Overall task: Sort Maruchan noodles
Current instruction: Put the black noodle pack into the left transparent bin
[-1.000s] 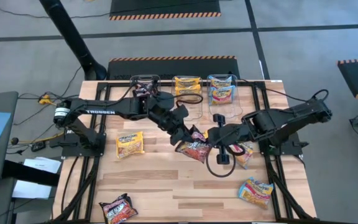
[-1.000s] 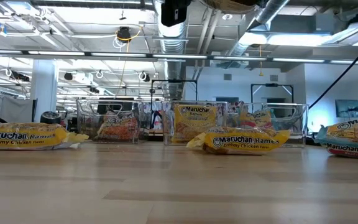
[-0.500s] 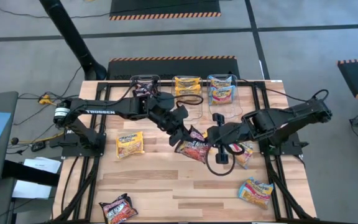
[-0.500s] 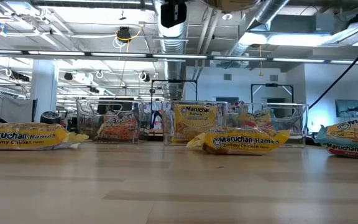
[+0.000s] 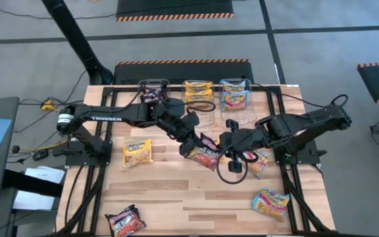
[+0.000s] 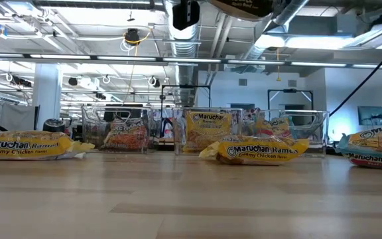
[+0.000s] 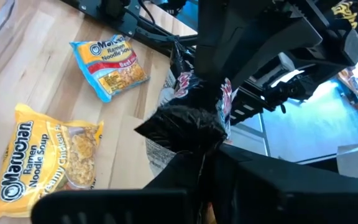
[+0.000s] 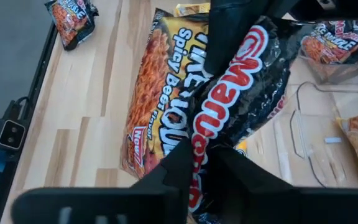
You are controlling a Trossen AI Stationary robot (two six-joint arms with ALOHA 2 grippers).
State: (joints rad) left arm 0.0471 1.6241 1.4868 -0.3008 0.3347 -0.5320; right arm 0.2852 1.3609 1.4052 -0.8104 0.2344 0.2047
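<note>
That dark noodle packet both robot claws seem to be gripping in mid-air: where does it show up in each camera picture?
High view: the dark packet hangs mid-table between left gripper and right gripper.
Low view: only its underside, at the top edge.
Left wrist view: centre.
Right wrist view: centre.
Shared landmark: the yellow packet.

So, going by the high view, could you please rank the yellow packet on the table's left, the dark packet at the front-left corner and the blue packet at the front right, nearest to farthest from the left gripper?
From the left gripper, at mid-table:
1. Yellow packet, to its left.
2. Blue packet, front right.
3. Dark packet, front-left corner; close to the blue one, slightly farther.
</note>
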